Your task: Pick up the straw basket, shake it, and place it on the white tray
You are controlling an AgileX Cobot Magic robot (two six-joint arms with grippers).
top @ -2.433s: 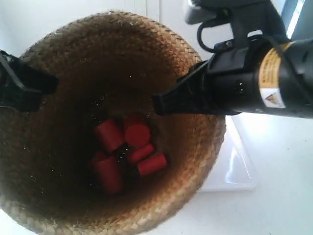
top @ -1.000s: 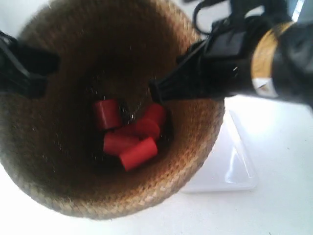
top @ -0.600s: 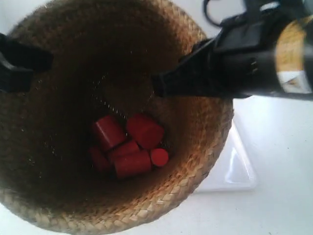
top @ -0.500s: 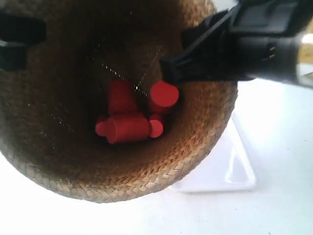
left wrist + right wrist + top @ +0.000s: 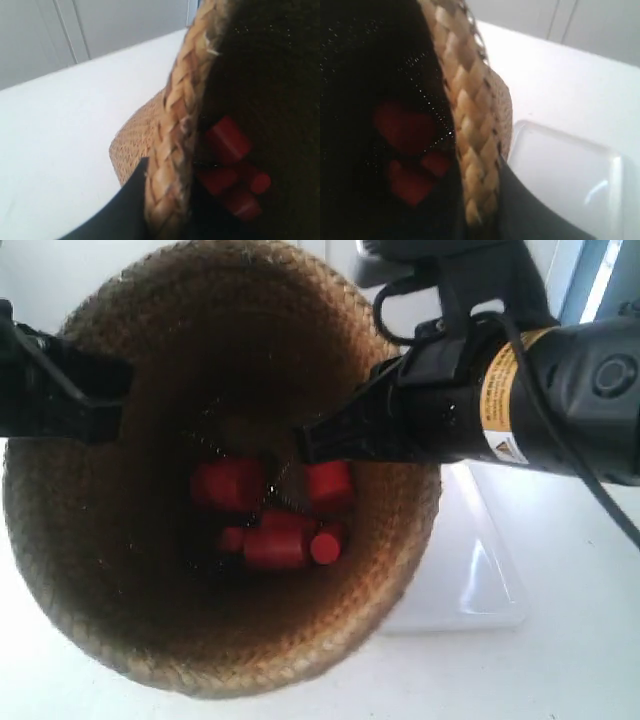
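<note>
The straw basket (image 5: pixel 110 570) hangs in the air close under the exterior camera, held by both arms at opposite sides of its rim. My left gripper (image 5: pixel 165 210) is shut on the braided rim (image 5: pixel 175 150), one finger outside, the other hidden inside. My right gripper (image 5: pixel 477 205) is shut on the opposite rim (image 5: pixel 470 125) the same way. Several red cylinders (image 5: pixel 275 510) lie in the basket's dark bottom. The white tray (image 5: pixel 470 580) rests on the table below, partly covered by the basket; it also shows in the right wrist view (image 5: pixel 570 175).
The white tabletop (image 5: pixel 560 660) spreads around the tray. Pale cabinet fronts (image 5: pixel 100 30) stand behind the table. The black arm with a yellow label (image 5: pixel 520 410) crosses above the tray at the exterior view's right.
The basket has been bobbing up and down and tilting between frames. The red cylinders tumbled about inside and regrouped. Both grippers kept their hold on the rim.
</note>
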